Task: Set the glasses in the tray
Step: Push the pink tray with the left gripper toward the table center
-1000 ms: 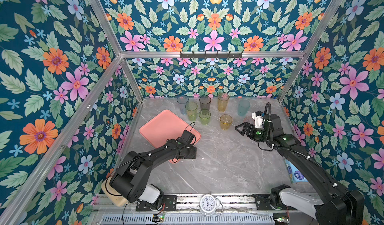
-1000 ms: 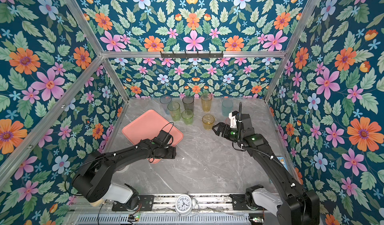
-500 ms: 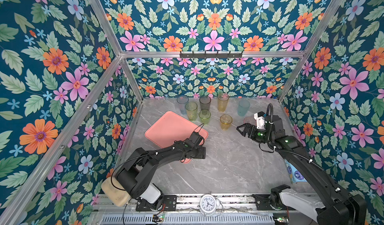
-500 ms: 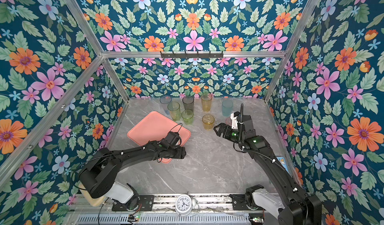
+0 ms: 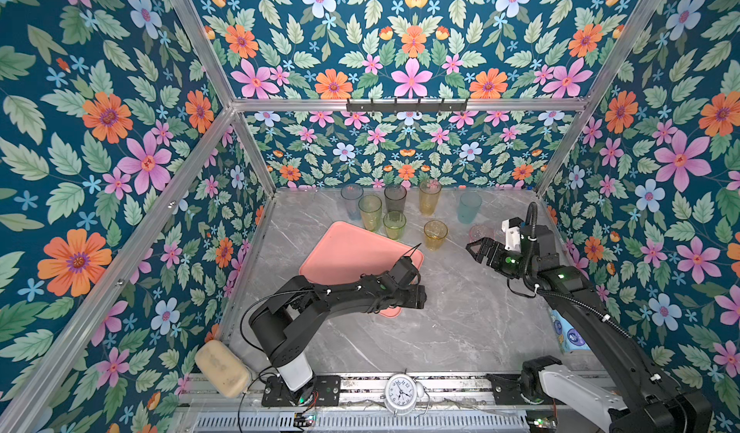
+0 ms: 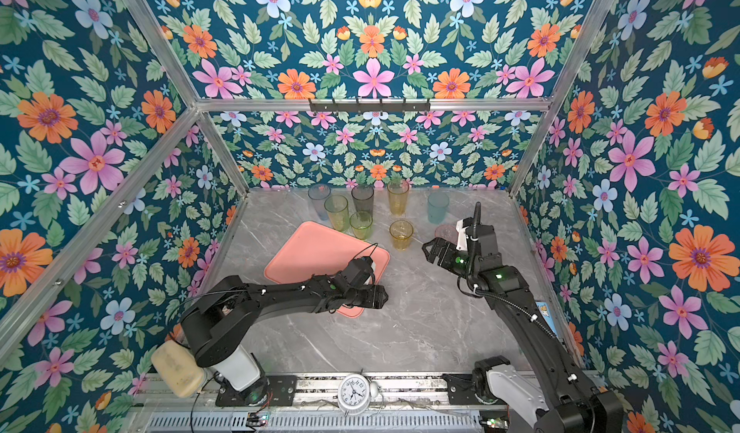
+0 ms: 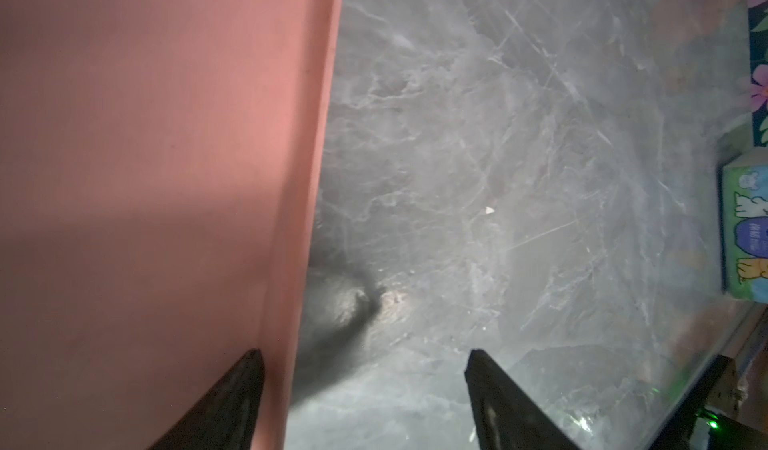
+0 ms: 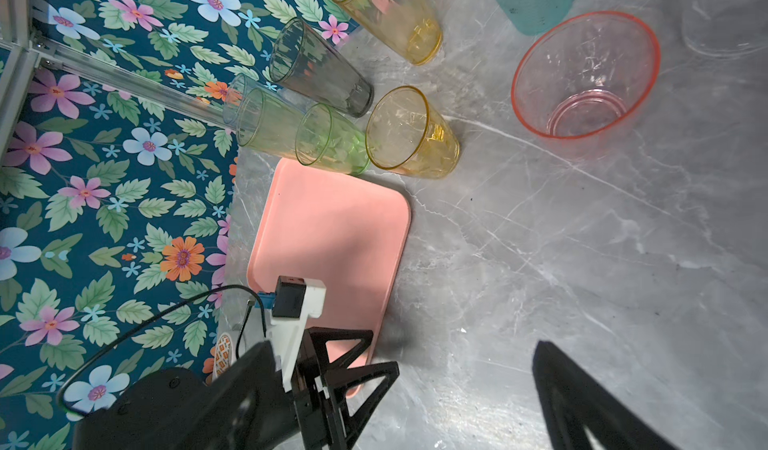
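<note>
The salmon-pink tray (image 5: 348, 255) (image 6: 316, 255) lies skewed on the marble and holds nothing. My left gripper (image 5: 421, 295) (image 7: 365, 350) is open at its near right corner, one finger over the rim (image 7: 291, 219) and the other over bare table. Several glasses stand behind the tray: tall ones along the back wall, then a short green one (image 5: 394, 225) (image 8: 332, 140) and a short amber one (image 5: 435, 235) (image 8: 411, 136). My right gripper (image 5: 475, 251) (image 8: 403, 344) is open and empty, just in front of a short pink glass (image 5: 480, 233) (image 8: 586, 82).
A teal glass (image 5: 469, 207) and a clear one (image 8: 727, 19) stand near the pink one. A tissue pack (image 5: 568, 333) (image 7: 744, 227) lies against the right wall. A small clock (image 5: 402, 391) and a beige pad (image 5: 222, 367) sit at the front rail.
My left gripper has swept to the right, and the tray has slid right and turned with it. The right gripper has hardly moved.
</note>
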Robot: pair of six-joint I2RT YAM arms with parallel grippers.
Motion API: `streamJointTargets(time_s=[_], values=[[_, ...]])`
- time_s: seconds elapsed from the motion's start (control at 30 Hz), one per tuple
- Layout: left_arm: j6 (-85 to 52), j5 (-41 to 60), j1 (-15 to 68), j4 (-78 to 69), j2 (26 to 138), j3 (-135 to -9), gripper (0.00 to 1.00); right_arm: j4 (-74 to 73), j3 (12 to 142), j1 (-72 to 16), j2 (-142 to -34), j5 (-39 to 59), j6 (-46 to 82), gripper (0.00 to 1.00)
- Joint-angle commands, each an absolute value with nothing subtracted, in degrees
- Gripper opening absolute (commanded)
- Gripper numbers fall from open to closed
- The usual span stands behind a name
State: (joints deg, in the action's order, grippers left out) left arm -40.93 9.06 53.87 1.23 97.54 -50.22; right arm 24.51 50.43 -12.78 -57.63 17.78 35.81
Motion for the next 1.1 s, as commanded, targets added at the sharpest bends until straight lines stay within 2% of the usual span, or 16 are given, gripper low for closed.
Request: streamJointTargets(time_s=[0.0,0.53,1.07], values=[[-43.74,12.46,55.48,1.62,99.49,-51.31,0.79,25.44,50.20,-12.54,-57.15,18.13,36.30,0.98],[-47.22,16.70,62.27,-6.13,109.41,-61.33,0.79,27.44,49.71,-9.86,-55.11,21.63,35.09,0.99],[-46.22,20.71,62.82,-10.19,119.20,-70.79,0.78,34.40,56.80,-8.63,-55.22,22.12,32.05,0.99]])
